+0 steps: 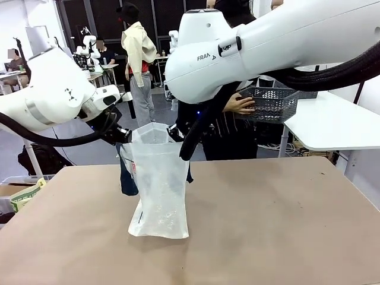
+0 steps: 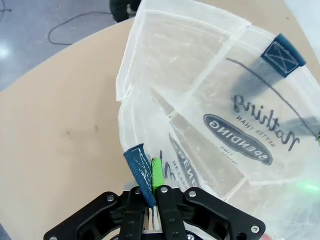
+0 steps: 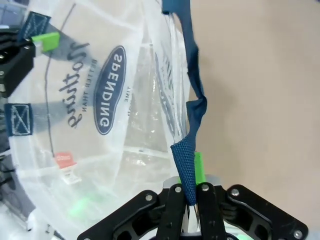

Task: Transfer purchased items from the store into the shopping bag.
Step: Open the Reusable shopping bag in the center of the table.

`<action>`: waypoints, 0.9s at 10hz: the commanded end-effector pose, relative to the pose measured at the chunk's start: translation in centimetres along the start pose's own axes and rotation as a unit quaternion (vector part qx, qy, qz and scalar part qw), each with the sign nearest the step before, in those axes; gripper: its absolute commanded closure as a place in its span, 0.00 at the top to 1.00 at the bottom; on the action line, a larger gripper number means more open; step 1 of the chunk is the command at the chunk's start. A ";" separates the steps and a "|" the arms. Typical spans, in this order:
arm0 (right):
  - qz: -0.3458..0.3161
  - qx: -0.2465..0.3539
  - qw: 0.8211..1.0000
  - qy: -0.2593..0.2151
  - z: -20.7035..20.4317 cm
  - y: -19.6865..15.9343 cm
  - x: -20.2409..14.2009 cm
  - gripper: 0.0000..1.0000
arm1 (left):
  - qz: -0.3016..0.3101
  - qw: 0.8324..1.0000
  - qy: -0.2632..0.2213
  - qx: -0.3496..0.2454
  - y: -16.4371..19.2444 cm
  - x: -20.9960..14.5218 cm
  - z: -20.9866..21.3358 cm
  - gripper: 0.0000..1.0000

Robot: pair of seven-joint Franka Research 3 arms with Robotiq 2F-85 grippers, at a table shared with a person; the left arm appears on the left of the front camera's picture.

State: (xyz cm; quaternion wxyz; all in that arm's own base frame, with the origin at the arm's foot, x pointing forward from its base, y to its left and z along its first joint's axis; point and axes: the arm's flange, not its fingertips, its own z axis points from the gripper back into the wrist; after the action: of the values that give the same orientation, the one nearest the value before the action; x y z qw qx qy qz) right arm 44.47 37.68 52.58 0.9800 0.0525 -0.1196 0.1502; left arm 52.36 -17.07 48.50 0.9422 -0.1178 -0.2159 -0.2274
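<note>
The left gripper (image 2: 152, 192) is clamped shut on a dark navy woven strap handle (image 2: 140, 167) at the rim of the tall translucent whitish plastic shopping bag (image 1: 159, 190). The bag stands upright on the brown table (image 1: 285, 225), its mouth held open between the two arms. The right gripper (image 3: 192, 197) is likewise closed on the opposite navy strap (image 3: 192, 110) at the bag's other edge, and farther right, beyond the table's far side, a person's hand (image 1: 240, 105) holds the dark grey lattice-sided plastic basket (image 1: 273, 104) in the air, partly hidden behind the right arm.
</note>
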 end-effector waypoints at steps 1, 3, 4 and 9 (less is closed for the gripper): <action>-0.006 -0.024 1.000 0.004 -0.1 0.0 0.4 0.00 | 0.016 1.000 -0.014 0.011 0.7 -2.2 0.7 0.00; -0.011 -0.022 1.000 0.010 -0.9 -0.6 0.4 0.00 | 0.046 0.999 -0.022 0.015 1.7 -4.2 1.0 0.00; -0.013 -0.023 1.000 0.009 -1.1 -0.9 0.3 0.00 | 0.058 0.998 -0.033 0.012 1.6 -4.7 1.3 0.00; -0.002 -0.009 1.000 0.009 -0.8 -0.7 0.2 0.00 | 0.039 0.999 -0.015 0.014 1.9 -3.6 0.8 0.00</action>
State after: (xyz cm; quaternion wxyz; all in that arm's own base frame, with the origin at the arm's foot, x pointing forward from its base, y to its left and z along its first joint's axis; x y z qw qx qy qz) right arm 45.11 37.31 51.60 0.9818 0.0432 -0.1100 0.1486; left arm 49.75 -14.03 47.22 0.9476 -0.1198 -0.2319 -0.1843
